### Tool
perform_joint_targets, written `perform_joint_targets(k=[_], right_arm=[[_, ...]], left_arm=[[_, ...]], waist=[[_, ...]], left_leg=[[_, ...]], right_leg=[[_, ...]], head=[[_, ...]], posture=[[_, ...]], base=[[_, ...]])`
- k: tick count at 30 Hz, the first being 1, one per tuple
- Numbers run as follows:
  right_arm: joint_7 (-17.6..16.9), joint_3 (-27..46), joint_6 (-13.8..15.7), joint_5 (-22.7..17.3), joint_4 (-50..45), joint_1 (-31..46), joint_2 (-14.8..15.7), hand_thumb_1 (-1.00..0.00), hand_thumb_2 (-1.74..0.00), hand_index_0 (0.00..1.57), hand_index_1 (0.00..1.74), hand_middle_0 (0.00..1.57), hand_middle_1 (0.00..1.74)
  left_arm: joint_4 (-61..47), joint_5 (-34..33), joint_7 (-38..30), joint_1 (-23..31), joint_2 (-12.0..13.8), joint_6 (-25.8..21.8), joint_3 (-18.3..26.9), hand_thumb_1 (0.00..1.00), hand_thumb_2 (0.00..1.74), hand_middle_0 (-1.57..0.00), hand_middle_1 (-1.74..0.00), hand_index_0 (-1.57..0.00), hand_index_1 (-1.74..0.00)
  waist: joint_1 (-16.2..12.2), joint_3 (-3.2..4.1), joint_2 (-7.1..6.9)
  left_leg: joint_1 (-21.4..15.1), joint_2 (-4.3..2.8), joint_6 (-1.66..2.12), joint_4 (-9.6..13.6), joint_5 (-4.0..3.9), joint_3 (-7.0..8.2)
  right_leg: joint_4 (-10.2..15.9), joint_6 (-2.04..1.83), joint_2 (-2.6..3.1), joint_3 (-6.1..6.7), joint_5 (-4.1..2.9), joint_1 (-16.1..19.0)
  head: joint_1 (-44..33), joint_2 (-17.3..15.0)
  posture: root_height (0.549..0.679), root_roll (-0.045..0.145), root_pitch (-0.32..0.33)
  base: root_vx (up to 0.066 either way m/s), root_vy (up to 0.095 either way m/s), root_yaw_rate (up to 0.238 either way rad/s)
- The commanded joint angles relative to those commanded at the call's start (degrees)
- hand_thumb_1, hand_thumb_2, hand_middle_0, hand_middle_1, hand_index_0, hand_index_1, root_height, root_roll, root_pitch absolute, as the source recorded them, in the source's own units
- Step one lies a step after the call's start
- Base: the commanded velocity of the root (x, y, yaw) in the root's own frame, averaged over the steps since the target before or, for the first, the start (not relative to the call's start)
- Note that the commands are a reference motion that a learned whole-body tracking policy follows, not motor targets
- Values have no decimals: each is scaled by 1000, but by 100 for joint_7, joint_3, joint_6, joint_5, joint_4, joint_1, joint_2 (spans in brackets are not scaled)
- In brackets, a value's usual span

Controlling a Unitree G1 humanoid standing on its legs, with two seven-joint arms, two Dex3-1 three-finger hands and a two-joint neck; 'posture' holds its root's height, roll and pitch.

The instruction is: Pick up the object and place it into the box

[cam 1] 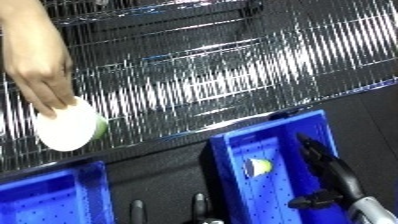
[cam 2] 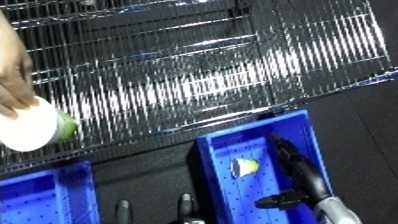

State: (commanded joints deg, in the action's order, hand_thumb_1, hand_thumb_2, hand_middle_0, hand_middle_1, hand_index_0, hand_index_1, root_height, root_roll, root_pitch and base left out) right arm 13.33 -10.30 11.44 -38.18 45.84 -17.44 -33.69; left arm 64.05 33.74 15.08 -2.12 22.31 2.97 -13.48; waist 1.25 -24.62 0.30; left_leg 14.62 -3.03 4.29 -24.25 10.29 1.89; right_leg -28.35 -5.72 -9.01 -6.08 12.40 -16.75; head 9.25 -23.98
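A small white and green object (cam 1: 258,167) lies inside the right blue bin (cam 1: 275,131). My right hand (cam 1: 324,161) reaches over that bin's right side with its fingers straight. It holds nothing and sits just right of the object. Only the dark tips of my two feet (cam 1: 137,211) show at the bottom edge, between the two bins. At the left, a person's hand (cam 1: 35,65) holds a larger white and green round object (cam 1: 69,125) against the wire shelf.
A shiny wire shelf (cam 1: 222,75) fills the upper part of the view. A second blue bin (cam 1: 53,195) sits at the lower left. Dark floor shows between the bins and at the right.
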Motion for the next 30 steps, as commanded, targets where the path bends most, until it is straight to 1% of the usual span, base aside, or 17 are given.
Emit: perform_joint_targets(k=[3,5,7,10,13,16,18,21,23,25,27,28,30], right_arm=[[47,-105,-180,107,214,29,129,0,0,0,0,0,0],[60,-179,-257,177,422,62,247,0,0,0,0,0,0],[69,-243,-323,204,620,120,368,0,0,0,0,0,0],[135,-317,-482,264,926,234,545,0,0,0,0,0,0],[179,-381,-756,376,1248,382,739,0,0,0,0,0,0],[149,-438,-1149,523,1648,536,947,0,0,0,0,0,0],[93,-487,-1427,705,1958,620,1087,0,0,0,0,0,0],[24,-571,-1789,946,2335,719,1261,0,0,0,0,0,0],[11,-587,-1964,927,2493,776,1340,0,0,0,0,0,0],[10,-566,-2082,864,2601,828,1399,0,0,0,0,0,0],[33,-541,-2137,841,2677,875,1438,0,0,0,0,0,0],[44,-532,-2144,840,2704,897,1452,0,0,0,0,0,0],[64,-514,-2136,833,2752,936,1472,0,0,0,0,0,0]], left_arm=[[79,-19,-31,-88,-13,-5,-17,0,0,0,0,0,0],[157,-68,-40,-139,-32,-23,-28,0,0,0,0,0,0],[227,-155,-43,-165,-64,-50,-40,0,0,0,0,0,0],[323,-316,-38,-164,-123,-95,-50,0,0,0,0,0,0],[400,-487,-34,-134,-178,-94,-27,0,0,0,0,0,0],[492,-675,-42,-113,-235,-66,13,0,0,0,0,0,0],[567,-792,-51,-109,-285,-64,37,0,0,0,0,0,0],[638,-923,-94,-109,-367,-54,55,0,0,0,0,0,0],[663,-995,-124,-105,-411,-43,67,0,0,0,0,0,0],[682,-1074,-138,-97,-440,-44,87,0,0,0,0,0,0],[691,-1128,-150,-95,-452,-48,101,0,0,0,0,0,0],[691,-1141,-159,-95,-454,-50,106,0,0,0,0,0,0],[692,-1146,-185,-91,-455,-60,117,0,0,0,0,0,0]], waist=[[73,105,-55],[121,190,-88],[165,290,-114],[229,469,-137],[294,678,-152],[363,900,-167],[415,1042,-172],[491,1225,-176],[528,1328,-177],[553,1424,-173],[563,1495,-164],[566,1519,-160],[568,1545,-153]], left_leg=[[-125,-8,12,180,-54,-44],[-243,-11,19,325,-92,-81],[-385,-14,28,495,-133,-115],[-641,-23,55,797,-207,-153],[-911,-37,95,1115,-273,-184],[-1173,-62,138,1469,-346,-205],[-1326,-92,169,1702,-408,-216],[-1495,-154,221,1964,-495,-225],[-1582,-193,250,2095,-543,-223],[-1658,-220,269,2200,-578,-219],[-1710,-235,278,2247,-587,-211],[-1725,-238,279,2246,-581,-210],[-1745,-238,275,2216,-553,-212]], right_leg=[[118,-32,-12,-57,13,155],[231,-54,-17,-97,13,294],[387,-73,-15,-139,5,462],[717,-94,-2,-212,-37,774],[1118,-120,13,-295,-111,1115],[1546,-147,33,-378,-204,1447],[1799,-167,42,-435,-277,1631],[2079,-198,42,-515,-381,1834],[2213,-217,41,-556,-432,1938],[2312,-231,43,-585,-465,2023],[2364,-237,44,-606,-474,2083],[2374,-237,43,-613,-472,2102],[2369,-233,40,-627,-457,2130]], head=[[-286,-271],[-520,-489],[-708,-718],[-1060,-1054],[-1366,-1396],[-1679,-1732],[-1842,-1911],[-1980,-2121],[-2094,-2229],[-2239,-2374],[-2447,-2479],[-2536,-2513],[-2733,-2580]], posture=[[666,57,25],[667,54,21],[668,51,17],[671,49,11],[674,48,6],[676,47,4],[676,45,3],[677,42,1],[677,40,-1],[676,39,-3],[676,38,-5],[676,37,-6],[676,37,-9]], base=[[25,22,132],[50,13,146],[70,12,157],[94,16,182],[117,11,209],[125,-2,186],[115,-7,120],[99,-11,87],[87,-13,74],[75,-8,56],[54,-2,45],[33,-1,49],[20,-3,57]])
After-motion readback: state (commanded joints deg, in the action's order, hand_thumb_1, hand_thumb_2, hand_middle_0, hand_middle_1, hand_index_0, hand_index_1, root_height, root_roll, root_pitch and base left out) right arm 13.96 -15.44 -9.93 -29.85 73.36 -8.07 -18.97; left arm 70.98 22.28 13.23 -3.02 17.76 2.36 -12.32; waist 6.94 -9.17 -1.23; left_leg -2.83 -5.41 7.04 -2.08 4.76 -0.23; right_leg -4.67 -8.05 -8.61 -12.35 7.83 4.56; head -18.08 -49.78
